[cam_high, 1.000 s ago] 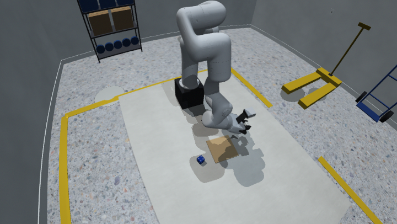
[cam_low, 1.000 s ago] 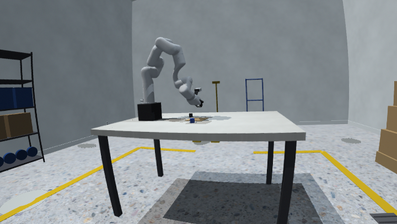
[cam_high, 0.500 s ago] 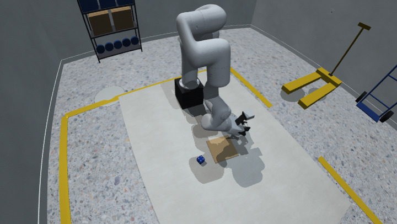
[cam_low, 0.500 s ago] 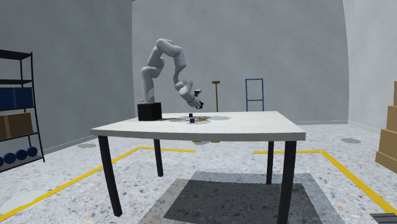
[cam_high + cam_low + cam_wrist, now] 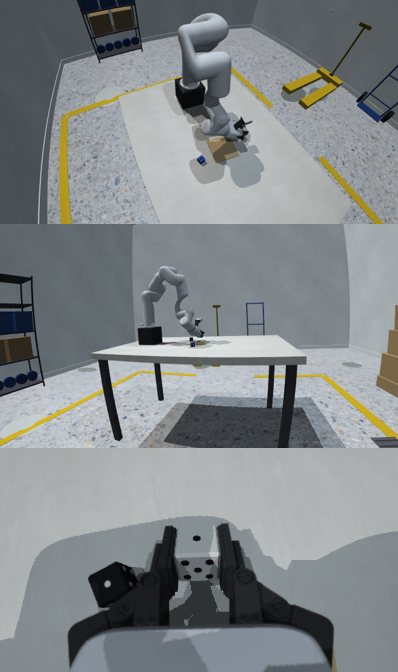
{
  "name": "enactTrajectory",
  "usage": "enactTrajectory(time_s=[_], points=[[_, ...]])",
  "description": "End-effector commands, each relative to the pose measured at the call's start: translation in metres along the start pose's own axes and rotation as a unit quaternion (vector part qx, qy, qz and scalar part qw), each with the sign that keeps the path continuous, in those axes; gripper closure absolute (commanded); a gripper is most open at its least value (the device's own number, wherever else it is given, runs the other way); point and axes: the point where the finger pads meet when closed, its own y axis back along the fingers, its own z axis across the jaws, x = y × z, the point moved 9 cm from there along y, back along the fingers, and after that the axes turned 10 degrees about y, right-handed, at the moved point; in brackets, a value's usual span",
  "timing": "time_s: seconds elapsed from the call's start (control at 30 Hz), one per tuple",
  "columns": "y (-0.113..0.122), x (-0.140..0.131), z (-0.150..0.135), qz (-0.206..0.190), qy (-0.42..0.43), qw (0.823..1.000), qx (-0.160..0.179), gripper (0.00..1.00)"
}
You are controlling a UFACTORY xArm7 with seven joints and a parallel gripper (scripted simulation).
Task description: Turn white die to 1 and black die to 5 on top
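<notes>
While the arm bends low over the table point(image 5: 250, 346), the claw point(image 5: 196, 550) is partly closed, its two black fingers pressed against opposite sides of the white die point(image 5: 196, 560), which sits pinched between them. From the wrist view, the die's face toward the camera shows five black pips, and the face beyond it, angled away, shows a single pip. The black die point(image 5: 113, 583) lies just left of the claw's left finger, tilted in that view, with one white pip on the face turned to the camera; whether it touches the finger's linkage cannot be told.

From the top view, the claw point(image 5: 241, 134) hangs at the far right corner of the brown mat point(image 5: 223, 151), roughly over the mat's edge, and the mat lies flat on the table. The blue die point(image 5: 201, 159) rests on the table just off the mat's left edge, apart from the claw. In the exterior view the black die point(image 5: 190, 339) stands near the mat's back edge, below and left of the claw point(image 5: 201, 334), which is held slightly above the table surface.
</notes>
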Motion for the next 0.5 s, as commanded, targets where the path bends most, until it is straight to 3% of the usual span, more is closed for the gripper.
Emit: enactTrajectory(time_s=[0.0,0.47], points=[[-0.006,-0.0101,0.0002,0.001,0.002,1.0,-0.001,0.73],[-0.0071,-0.0122,-0.0001,0.001,0.002,1.0,-0.001,0.73]])
